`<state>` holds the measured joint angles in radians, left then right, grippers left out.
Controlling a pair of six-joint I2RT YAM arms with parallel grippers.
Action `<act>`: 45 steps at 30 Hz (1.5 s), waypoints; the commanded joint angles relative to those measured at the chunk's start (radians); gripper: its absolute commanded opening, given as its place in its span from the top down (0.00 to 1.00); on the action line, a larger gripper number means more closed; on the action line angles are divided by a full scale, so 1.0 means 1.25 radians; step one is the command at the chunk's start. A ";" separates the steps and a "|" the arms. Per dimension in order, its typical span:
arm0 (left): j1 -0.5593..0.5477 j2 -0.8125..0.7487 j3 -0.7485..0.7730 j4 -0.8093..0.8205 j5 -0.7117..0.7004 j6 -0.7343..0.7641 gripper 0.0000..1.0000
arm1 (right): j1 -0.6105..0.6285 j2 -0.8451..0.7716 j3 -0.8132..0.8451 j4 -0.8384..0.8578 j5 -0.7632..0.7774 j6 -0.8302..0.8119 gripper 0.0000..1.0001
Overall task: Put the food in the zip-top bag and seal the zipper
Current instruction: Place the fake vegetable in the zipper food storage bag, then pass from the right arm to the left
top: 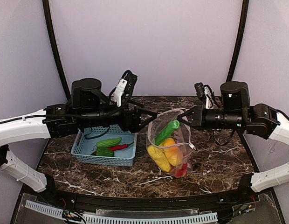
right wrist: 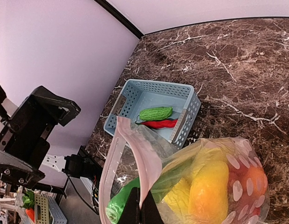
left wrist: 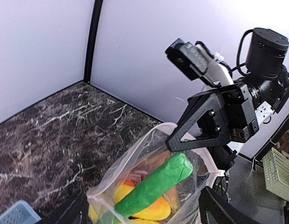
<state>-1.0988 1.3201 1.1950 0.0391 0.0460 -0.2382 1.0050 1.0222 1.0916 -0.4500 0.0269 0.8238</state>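
The clear zip-top bag (top: 171,151) stands mid-table, its mouth up, with yellow, orange and red food (top: 165,156) inside. A long green cucumber (top: 167,132) leans in it, its end poking out of the mouth. My right gripper (top: 185,117) is shut on the bag's pinkish zipper rim (right wrist: 135,158), holding that side up. My left gripper (top: 145,116) stands open on the opposite side; in its wrist view its fingers (left wrist: 65,212) stand wide apart over the bag mouth and the cucumber (left wrist: 158,186), touching neither.
A light blue basket (top: 84,156) sits left of the bag, holding a bumpy green gourd (top: 108,142), another green piece (top: 105,152) and a red chili (top: 119,147). The walls close in behind the marble table (top: 214,158).
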 commanded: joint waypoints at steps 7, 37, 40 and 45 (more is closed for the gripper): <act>-0.001 -0.031 -0.067 -0.160 -0.043 -0.326 0.14 | -0.004 0.024 0.014 0.060 -0.002 -0.022 1.00; 0.008 0.100 0.087 -0.022 0.077 -0.360 0.99 | -0.004 0.078 0.186 -0.110 0.084 -0.134 1.00; 0.010 0.101 0.086 0.014 0.061 -0.372 0.99 | -0.004 0.091 0.216 -0.173 0.121 -0.146 1.00; 0.026 0.072 0.019 0.066 0.000 -0.394 0.99 | -0.004 0.100 0.189 -0.218 0.154 -0.130 1.00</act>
<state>-1.0832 1.4494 1.2694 0.0376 0.1085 -0.7155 1.0050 1.1309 1.3350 -0.6693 0.1638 0.6659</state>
